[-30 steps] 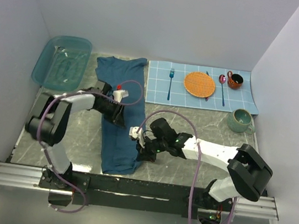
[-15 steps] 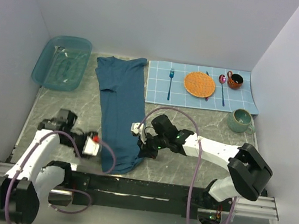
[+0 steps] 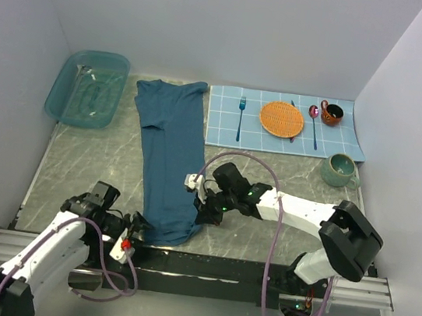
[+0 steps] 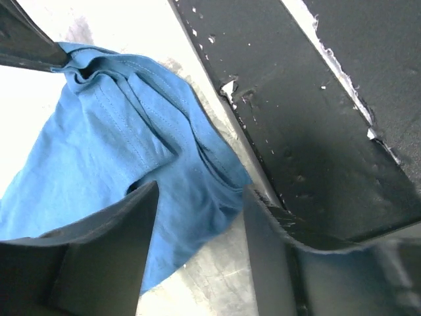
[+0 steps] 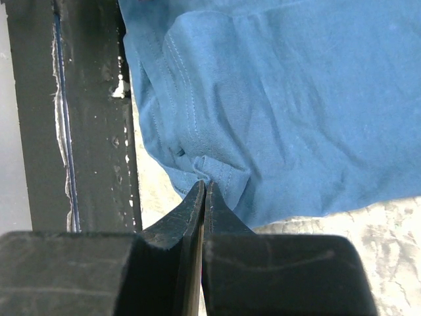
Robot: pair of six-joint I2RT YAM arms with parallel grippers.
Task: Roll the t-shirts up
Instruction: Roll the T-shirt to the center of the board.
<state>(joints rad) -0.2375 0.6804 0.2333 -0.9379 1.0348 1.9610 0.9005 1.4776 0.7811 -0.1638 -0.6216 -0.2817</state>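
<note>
The t-shirt [image 3: 168,152] lies flat on the tabletop [image 3: 92,165] as one long folded strip. It runs from the upper middle of the top view, collar end farthest up, down to the black rail [image 3: 204,265] at the lower edge.

The left arm [image 3: 66,236] reaches in from the lower left of the frame and ends at the strip's lower left corner. In the left wrist view we see the left fingers [image 4: 99,257] spread apart, with the shirt's rumpled corner [image 4: 197,178] lying in the gap between them, just beside the rail. Neither finger visibly presses the cloth.

The right arm [image 3: 298,211] extends from the lower right to the strip's right edge, near its lower end. In the right wrist view the right fingers [image 5: 177,220] are closed flat together, their tips meeting a puckered fold at the hem [image 5: 214,172]. We cannot tell whether any cloth is caught between them.

A blue tub [image 3: 87,87] stands at upper left, close beside the shirt. A placemat [image 3: 339,141] lies just beside the strip's upper right.
</note>
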